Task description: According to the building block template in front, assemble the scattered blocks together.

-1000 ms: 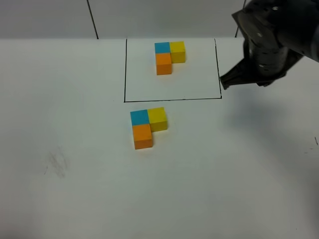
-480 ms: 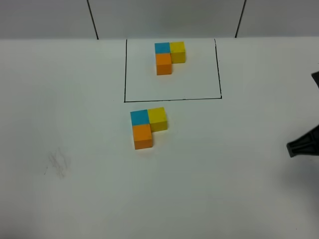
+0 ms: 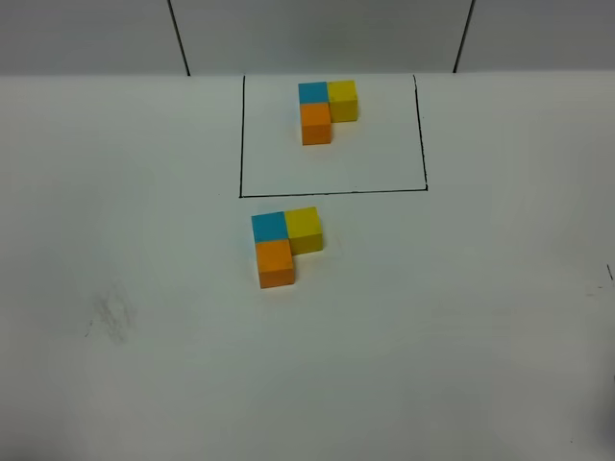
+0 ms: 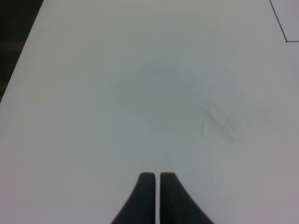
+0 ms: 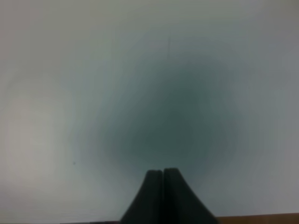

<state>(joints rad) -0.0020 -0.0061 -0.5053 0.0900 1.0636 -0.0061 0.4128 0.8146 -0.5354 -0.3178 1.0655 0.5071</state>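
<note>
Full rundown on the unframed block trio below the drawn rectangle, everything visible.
The scattered blocks are three equal, matte, plain cubes joined in an L: blue at the corner, yellow beside it on its right, orange on its near side. They sit flat on the white table, just outside the black frame line, matching the building block template. No end effector touches them.

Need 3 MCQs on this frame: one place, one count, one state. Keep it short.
1. Where does the unframed trio sit relative to the frame?
A. inside it
B. just outside its near edge
C. right of it

2. How many cubes are on the table?
A. three
B. four
C. six

3. How do the left gripper jaws stand?
A. shut, empty
B. wide open
C. shut on a cube

Key: 1 B, the trio lies below the frame's near line in the high view. 2 C, three in the template plus three outside. 3 A, the fingertips meet with nothing between them.
</note>
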